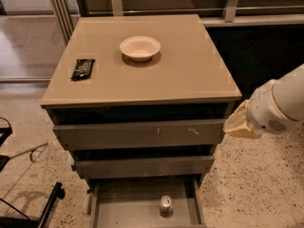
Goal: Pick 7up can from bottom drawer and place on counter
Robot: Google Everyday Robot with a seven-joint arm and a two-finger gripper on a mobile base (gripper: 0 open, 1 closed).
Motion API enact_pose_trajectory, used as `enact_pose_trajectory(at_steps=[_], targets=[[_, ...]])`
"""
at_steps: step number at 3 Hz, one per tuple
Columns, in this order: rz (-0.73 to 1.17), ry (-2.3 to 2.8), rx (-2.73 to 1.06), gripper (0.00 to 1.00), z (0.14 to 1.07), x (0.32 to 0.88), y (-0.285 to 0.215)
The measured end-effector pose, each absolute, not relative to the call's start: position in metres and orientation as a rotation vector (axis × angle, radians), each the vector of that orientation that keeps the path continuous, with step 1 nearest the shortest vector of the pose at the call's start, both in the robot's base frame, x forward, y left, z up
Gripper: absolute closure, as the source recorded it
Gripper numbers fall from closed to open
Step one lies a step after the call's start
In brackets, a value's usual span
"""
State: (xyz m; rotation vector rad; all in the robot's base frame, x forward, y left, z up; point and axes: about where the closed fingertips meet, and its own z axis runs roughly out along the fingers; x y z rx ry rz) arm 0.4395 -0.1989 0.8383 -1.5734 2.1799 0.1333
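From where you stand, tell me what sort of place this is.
Probably an office or lab space: speckled floor, metal railing behind, a grey drawer cabinet with tan counter. The gripper hangs beside the cabinet.

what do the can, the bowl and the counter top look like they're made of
The 7up can looks like metal, going by its shiny silver top. The bowl is matte cream, perhaps paper or plastic; the look leaves it open. The counter seems to be matte tan laminate or a coated slab, with no clear reflections. The gripper hangs right of the counter's front corner, touching none of them.
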Motion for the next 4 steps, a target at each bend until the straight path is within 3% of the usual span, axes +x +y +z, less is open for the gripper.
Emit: enact_pose_trajectory(at_steps=[1, 3, 4], targets=[[0.117, 2.154, -1.534, 1.00, 0.828, 0.449, -0.197], [0.149, 2.145, -1.557, 1.00, 0.795, 0.445, -0.199], [0.271, 2.130, -1.536, 1.00, 0.724, 0.433, -0.191]])
